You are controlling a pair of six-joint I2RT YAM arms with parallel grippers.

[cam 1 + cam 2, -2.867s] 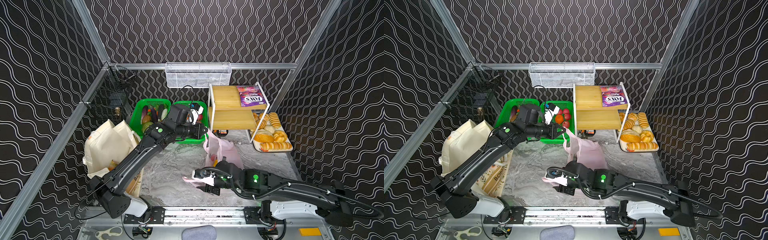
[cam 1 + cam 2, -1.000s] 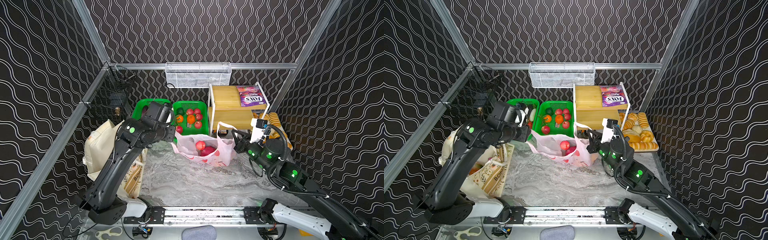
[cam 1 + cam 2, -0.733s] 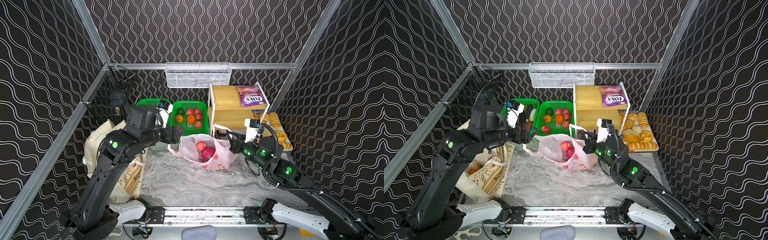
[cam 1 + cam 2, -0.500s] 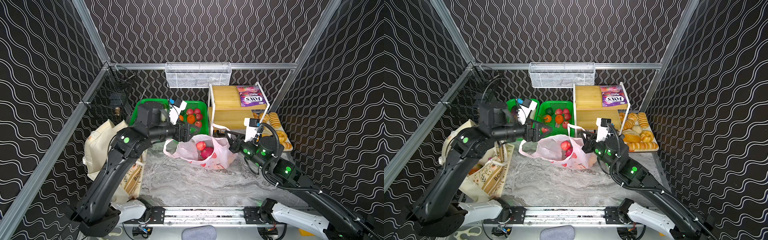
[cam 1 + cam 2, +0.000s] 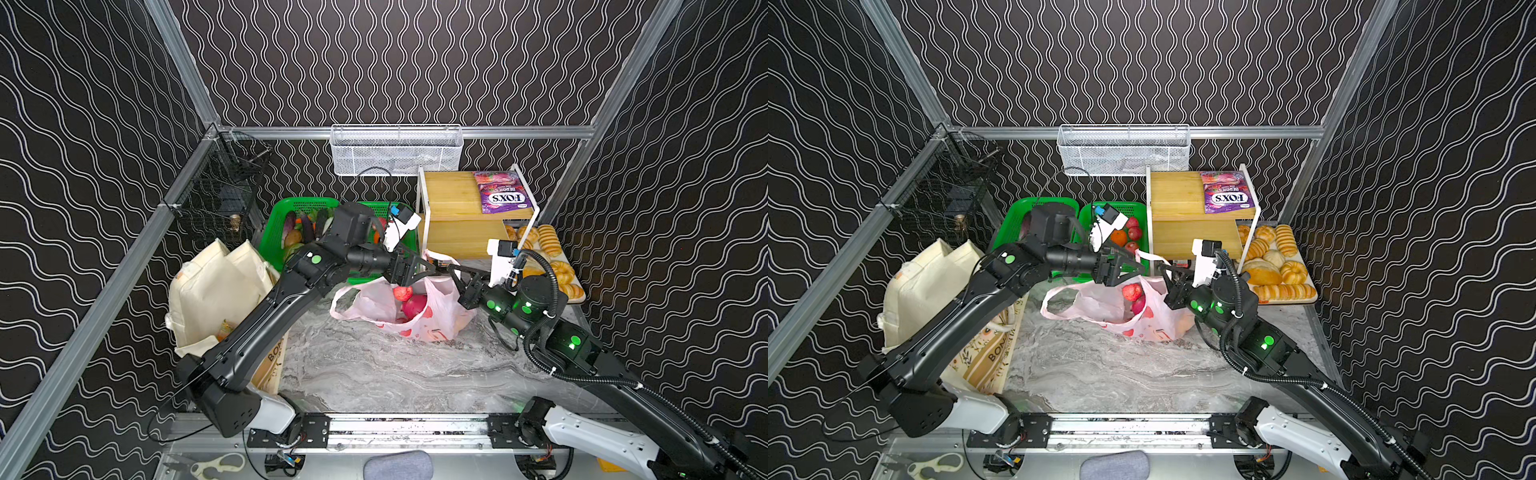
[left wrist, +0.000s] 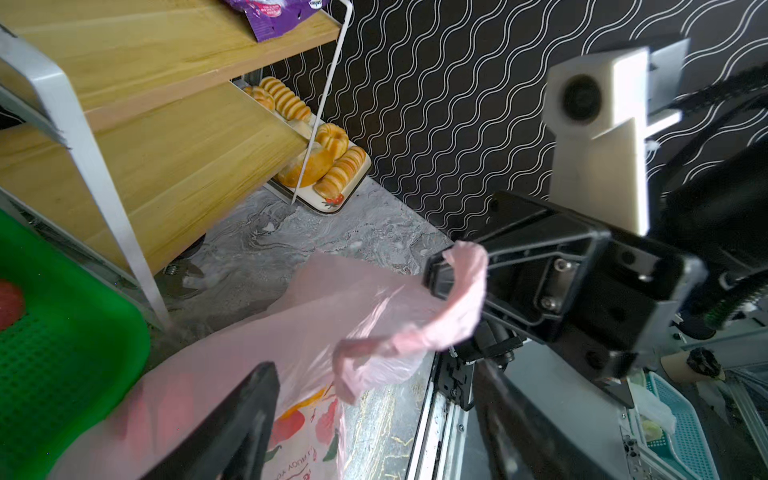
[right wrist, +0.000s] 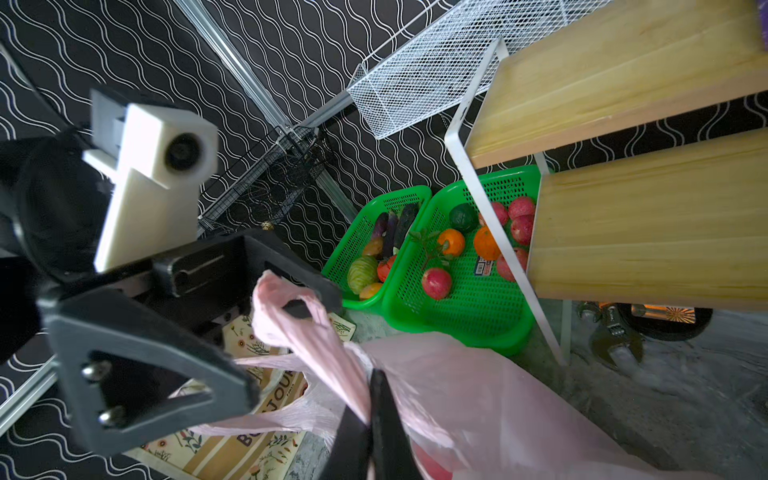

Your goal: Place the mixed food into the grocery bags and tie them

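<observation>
The pale-pink plastic bag (image 5: 432, 320) (image 5: 1100, 305) lies open on the marble table with red apples (image 5: 413, 305) inside. My right gripper (image 5: 451, 270) (image 7: 374, 378) is shut on one twisted loop handle (image 7: 316, 332) and holds it up over the bag. My left gripper (image 5: 424, 272) (image 5: 1127, 272) (image 6: 374, 415) is open and reaches across the bag; one of its fingers (image 7: 305, 286) sits inside that handle loop. The bag's other handle (image 5: 345, 295) lies slack on the table. The cream canvas tote (image 5: 216, 291) slumps at the left. More apples and an orange (image 5: 1119, 237) stay in a green basket.
Two green mesh baskets (image 5: 291, 208) stand behind the bag. Right of them stands a wooden shelf (image 5: 453, 195) with a purple FOX'S packet (image 5: 500, 197), then a tray of bread rolls (image 5: 575, 295). A white wire basket (image 5: 395, 149) hangs on the back wall. Scissors (image 5: 216, 465) lie at the front.
My left gripper let the bag's left side go slack and swung right across the bag to the handle in my right gripper. The right gripper stayed shut, shifting slightly left.
</observation>
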